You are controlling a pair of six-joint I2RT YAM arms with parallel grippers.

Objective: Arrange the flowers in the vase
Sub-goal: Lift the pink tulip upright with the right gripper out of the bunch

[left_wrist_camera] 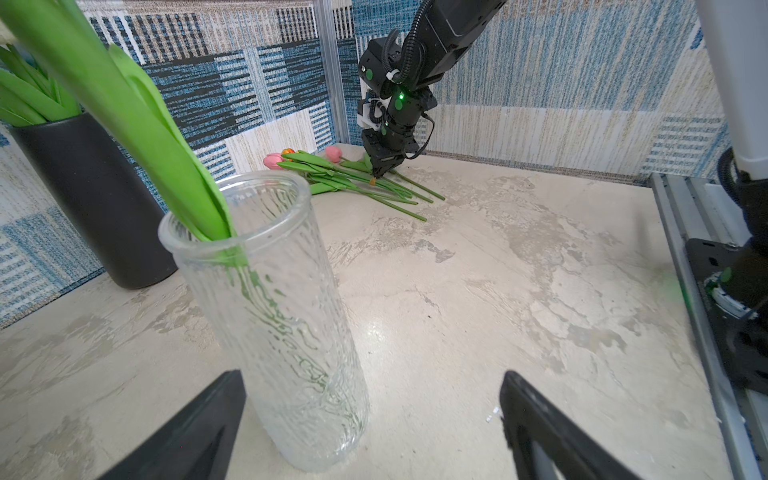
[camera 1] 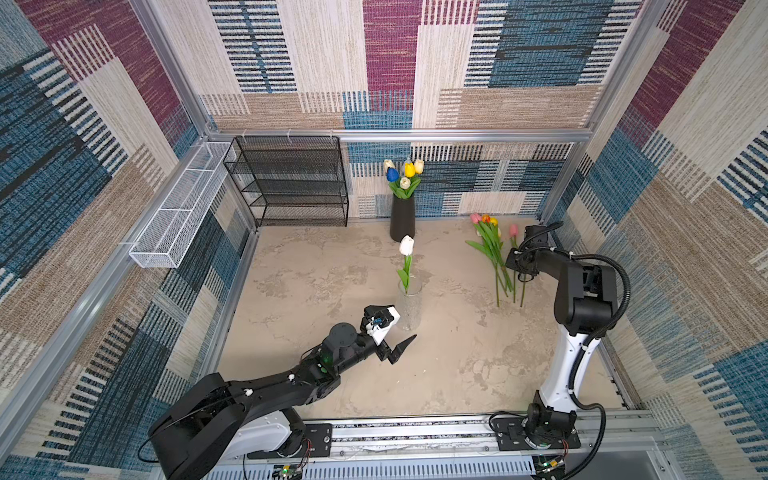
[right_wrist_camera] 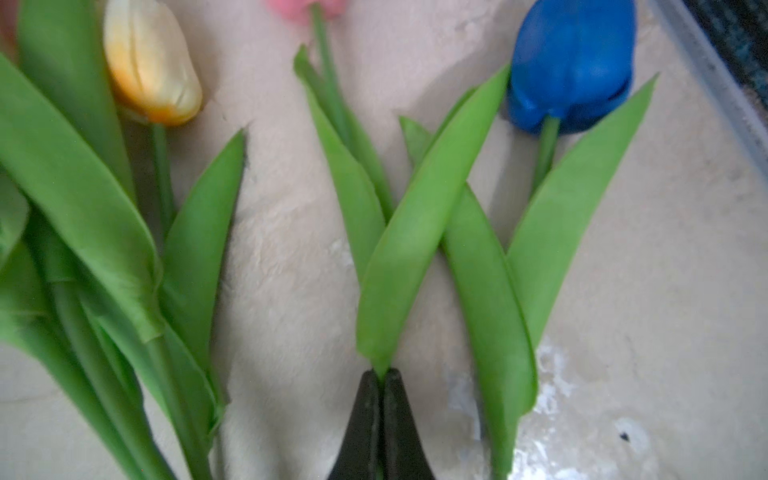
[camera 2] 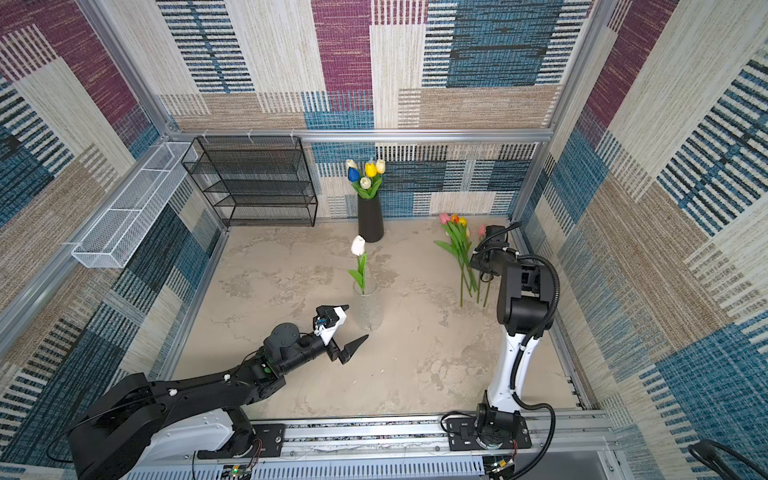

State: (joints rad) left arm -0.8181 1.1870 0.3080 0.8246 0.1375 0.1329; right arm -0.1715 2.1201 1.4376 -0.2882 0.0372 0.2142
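1. Right gripper (right_wrist_camera: 380, 374) is down on the pile (camera 1: 492, 249) at the back right of the table (camera 1: 311, 291). Its jaws are clamped together on the base of a leaf (right_wrist_camera: 415, 249).
2. Can't tell whose leaf it is, blue tulip (right_wrist_camera: 573, 62) or pink tulip (right_wrist_camera: 307, 8). The view is blurred and the greenery crosses there.
3. Left gripper (left_wrist_camera: 372, 373) is spread wide and empty, just beside the vase (camera 1: 412, 318).
4. Vase stands mid-table with one white tulip (camera 1: 406, 245) in it, leaning. Black vase (camera 1: 402, 220) behind it holds several more.
5. Step in hand: lift one tulip off the pile. A leaf-only pinch will likely flop or slip, so check the stem rises with it. If not, regrip on the stem below the leaves.
6. Lift straight up and slowly, so crossed leaves don't drag the neighbours.
7. Left gripper could close on the vase to steady it for insertion. Stem end goes in first, clear of the white tulip.
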